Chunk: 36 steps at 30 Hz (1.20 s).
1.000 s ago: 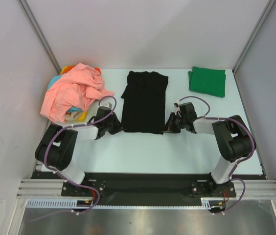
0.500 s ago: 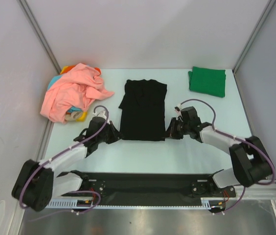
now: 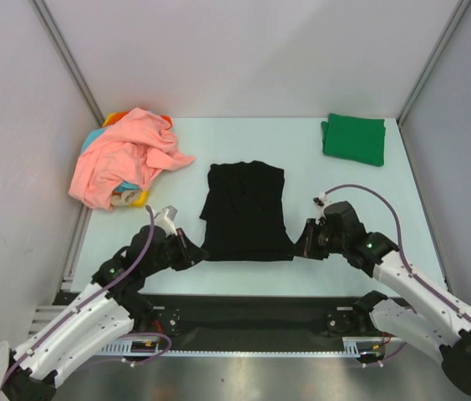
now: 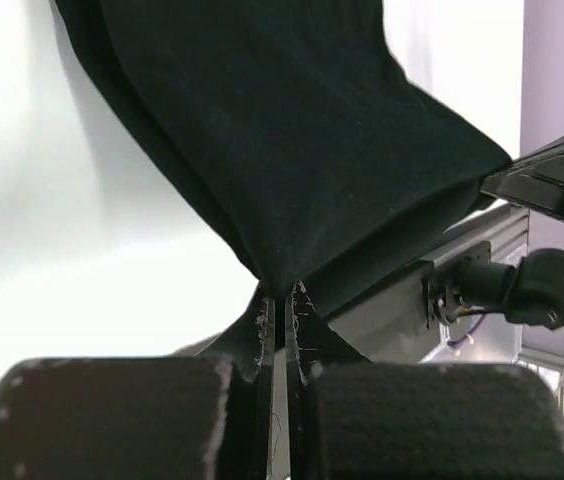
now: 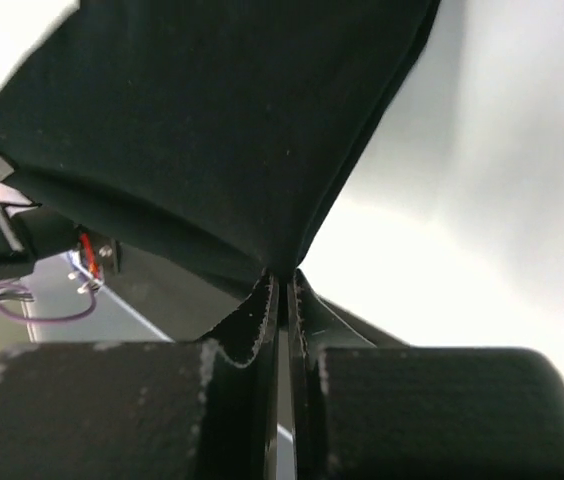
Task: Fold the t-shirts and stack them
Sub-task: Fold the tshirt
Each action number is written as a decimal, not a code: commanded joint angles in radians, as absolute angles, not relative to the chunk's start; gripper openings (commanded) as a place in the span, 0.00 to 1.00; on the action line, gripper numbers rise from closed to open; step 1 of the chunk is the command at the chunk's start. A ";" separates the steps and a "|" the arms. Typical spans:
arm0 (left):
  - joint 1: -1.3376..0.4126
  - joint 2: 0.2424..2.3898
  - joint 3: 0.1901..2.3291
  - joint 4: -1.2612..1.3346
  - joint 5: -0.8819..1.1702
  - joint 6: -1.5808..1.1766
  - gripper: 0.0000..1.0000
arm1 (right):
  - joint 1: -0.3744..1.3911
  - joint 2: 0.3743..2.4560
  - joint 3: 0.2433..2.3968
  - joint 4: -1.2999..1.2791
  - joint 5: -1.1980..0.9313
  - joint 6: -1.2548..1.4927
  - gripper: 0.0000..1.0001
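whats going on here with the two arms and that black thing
The robot is working on a black shirt spread mid-table. The left fingers and right fingers are each shut on one of its near corners. A green shirt lies folded far right; a pink-topped pile sits far left.

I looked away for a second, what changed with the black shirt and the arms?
The left pincer and right pincer, shut on the near corners of the black t-shirt throughout, dragged it toward the near edge. The green t-shirt and crumpled salmon-pink t-shirt stayed put.
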State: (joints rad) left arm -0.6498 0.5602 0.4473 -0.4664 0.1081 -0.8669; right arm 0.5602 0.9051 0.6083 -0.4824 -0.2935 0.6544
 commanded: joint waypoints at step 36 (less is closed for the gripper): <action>-0.282 1.661 1.397 -0.436 0.048 -0.535 0.00 | 0.239 1.782 1.503 -0.574 -0.261 0.413 0.00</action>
